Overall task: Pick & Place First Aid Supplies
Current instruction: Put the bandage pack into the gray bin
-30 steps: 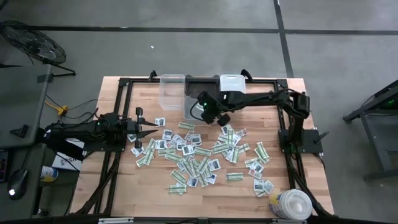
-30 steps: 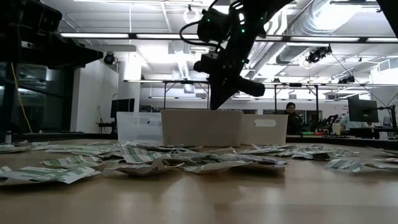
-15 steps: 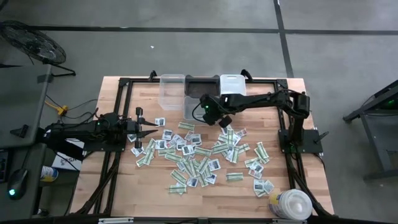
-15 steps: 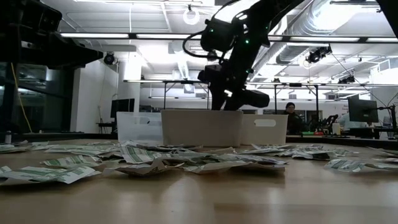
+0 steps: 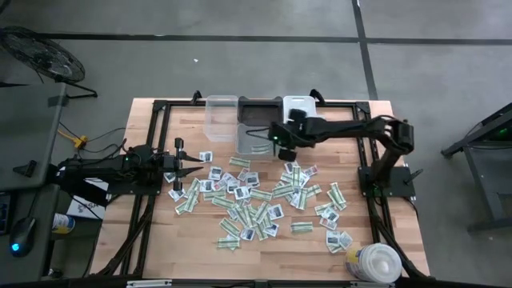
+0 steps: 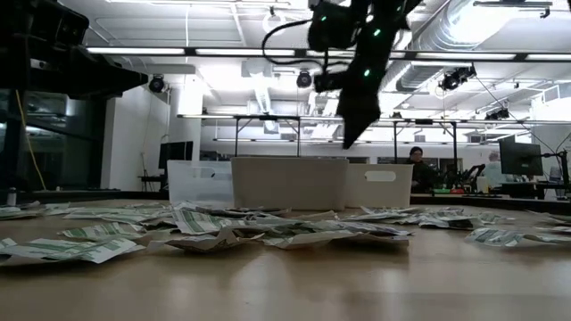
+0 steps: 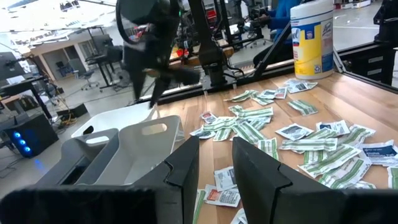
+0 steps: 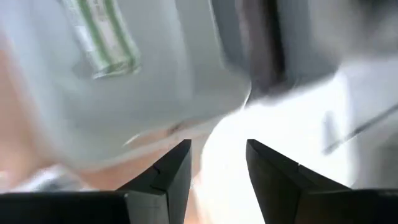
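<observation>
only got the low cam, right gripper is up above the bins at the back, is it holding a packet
observer: no. The right wrist view shows the right gripper open, with nothing between its fingers.
operator: anything in the bin by it
observer: yes, a green-and-white strip packet lies inside a pale bin just ahead of that gripper.
operator: and the left arm
observer: from above, the left gripper is held well above the table at the left edge of the packet pile, fingers apart and empty.
</observation>
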Robot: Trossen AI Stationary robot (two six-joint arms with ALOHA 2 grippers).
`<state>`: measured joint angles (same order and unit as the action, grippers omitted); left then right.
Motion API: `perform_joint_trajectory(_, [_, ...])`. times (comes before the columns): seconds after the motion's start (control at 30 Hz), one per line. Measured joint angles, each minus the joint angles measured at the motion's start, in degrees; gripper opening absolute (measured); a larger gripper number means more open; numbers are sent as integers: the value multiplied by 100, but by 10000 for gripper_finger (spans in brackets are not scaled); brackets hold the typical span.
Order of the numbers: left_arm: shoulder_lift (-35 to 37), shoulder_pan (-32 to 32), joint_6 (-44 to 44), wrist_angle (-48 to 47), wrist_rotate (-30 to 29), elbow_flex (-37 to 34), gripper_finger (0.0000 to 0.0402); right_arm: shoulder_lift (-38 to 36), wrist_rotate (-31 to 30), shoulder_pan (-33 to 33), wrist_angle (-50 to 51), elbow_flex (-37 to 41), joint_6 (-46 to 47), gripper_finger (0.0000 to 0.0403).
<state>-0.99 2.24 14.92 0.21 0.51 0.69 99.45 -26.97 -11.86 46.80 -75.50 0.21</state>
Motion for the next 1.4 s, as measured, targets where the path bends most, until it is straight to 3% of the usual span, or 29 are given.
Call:
perform_joint_trajectory(0.13, [2,0,0,2,0,0,96,-276,763,2,925,148,2028,145])
perform_joint_trajectory(0.37, [1,-1,-1,1,0,1,96,-914,1931,257,1314,1329,4711,145])
perform_joint_trajectory(0.67, [0,0,-2,2,0,2,96,-1440,2368,1026,1361,2597,7290,158])
perform_joint_trajectory(1.17, [1,-2,-1,0,0,2,96,-1372,2700,1416,1568,2850,8058,202])
perform_joint_trajectory(1.4, [2,-2,-2,0,0,2,96,-822,3037,1416,1500,2848,7903,202])
